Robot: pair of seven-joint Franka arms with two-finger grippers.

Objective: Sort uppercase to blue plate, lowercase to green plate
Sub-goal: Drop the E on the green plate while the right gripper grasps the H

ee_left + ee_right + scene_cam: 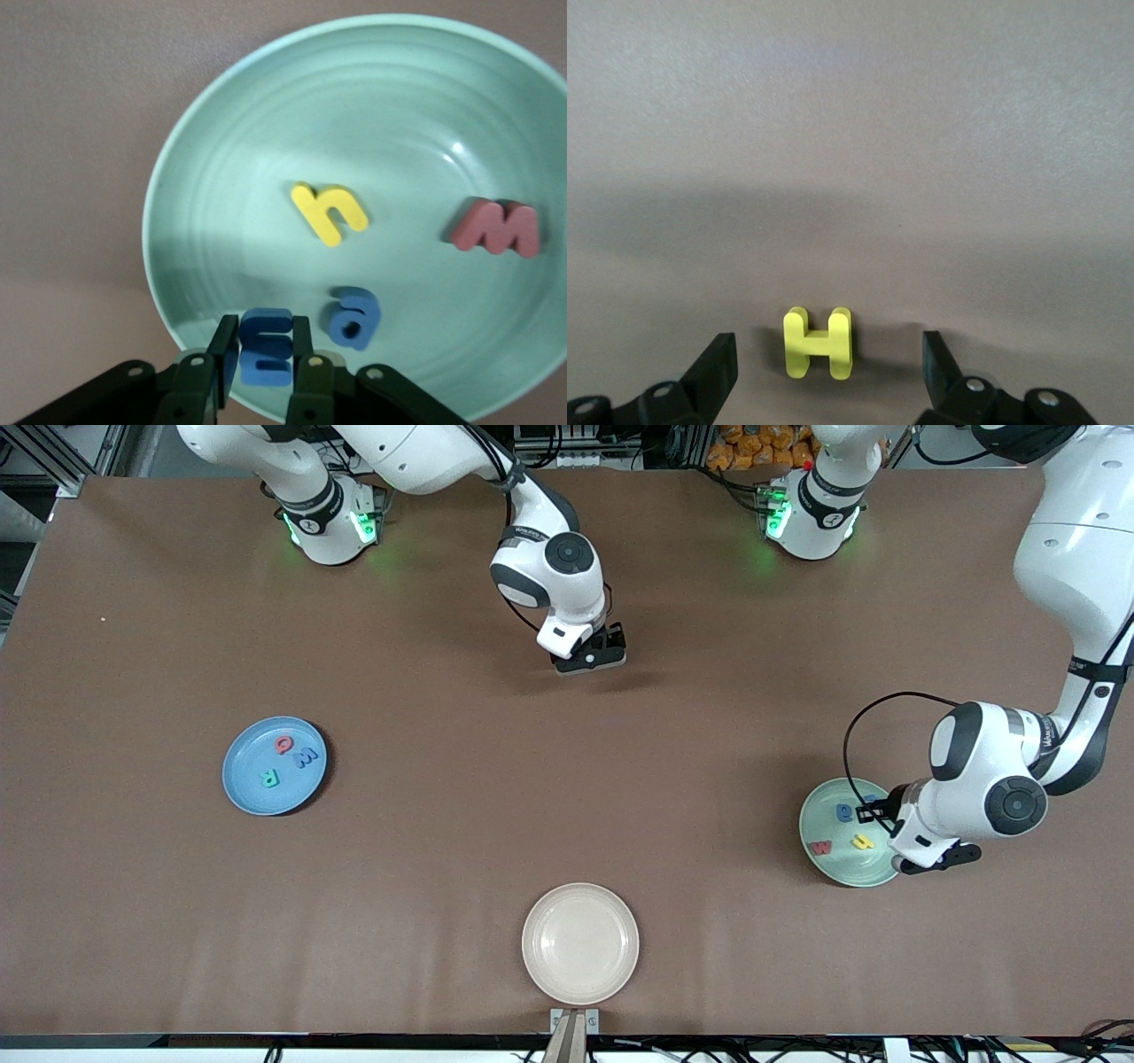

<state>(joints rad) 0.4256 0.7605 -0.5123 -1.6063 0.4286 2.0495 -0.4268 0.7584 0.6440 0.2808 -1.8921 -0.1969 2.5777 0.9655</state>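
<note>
Front view, nearest edge first: I see the cream plate (580, 943) on the brown table (443, 868), close to the camera edge and holding nothing.

Farther in, toward the left arm's end, the green plate (833, 865) carries the red w (820, 848), the yellow h (862, 841) and the blue a (845, 811). The left gripper (266, 363) is low over this plate's rim; in the left wrist view its fingers (223, 350) sit on either side of the blue m (266, 347), just beside it, with the letter at the plate surface. I cannot tell whether they press it.

Toward the right arm's end, the blue plate (244, 779) holds the red Q (284, 744), blue W (305, 758) and green R (269, 779), each apart from the others.

Farther still, mid-table, the right gripper (828, 372) is low over bare tabletop. In the right wrist view its fingers are spread wide, and the yellow H (819, 343) lies flat on the table between them, untouched.

Farthest, both arm bases show green lights, with cables and metal framing past the table edge.
</note>
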